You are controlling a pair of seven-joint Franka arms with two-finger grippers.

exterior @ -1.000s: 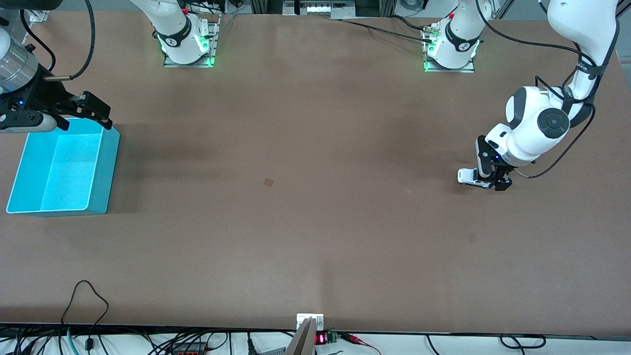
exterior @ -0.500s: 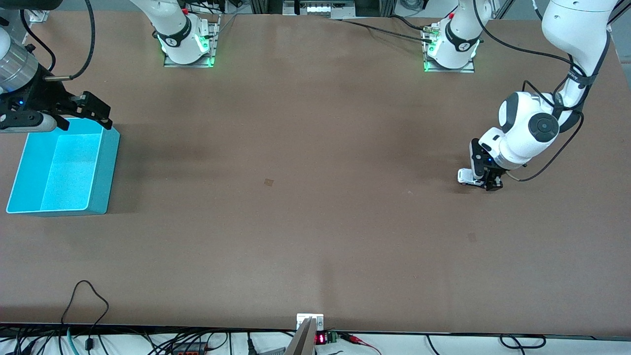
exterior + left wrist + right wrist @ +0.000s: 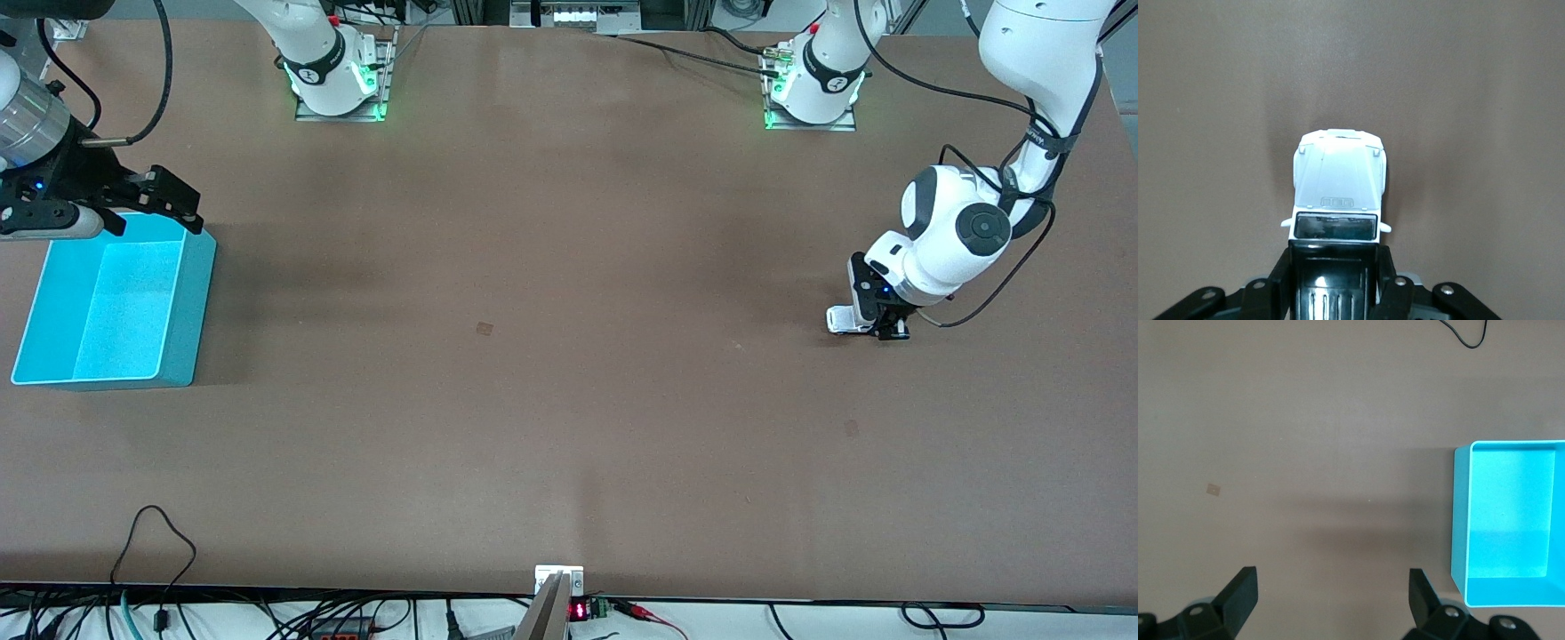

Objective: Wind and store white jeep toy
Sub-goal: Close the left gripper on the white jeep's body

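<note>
Left gripper (image 3: 876, 324), low at the table's left-arm end, fingers (image 3: 1281, 280) clamped on the black rear roof of the jeep (image 3: 1338, 180), which sits wheels-down on the table (image 3: 569, 400), bonnet pointing to the front view's 9 o'clock. Step judged: grasp just made, winding next, calling for a pull-back roll with wheels pressed down, then a carry to the bin (image 3: 191, 302) well apart at the right-arm end. Right gripper (image 3: 1331, 600), waiting with fingers spread over the bin's 12 o'clock rim; bare tabletop between, more of it past the jeep at 3 o'clock.
</note>
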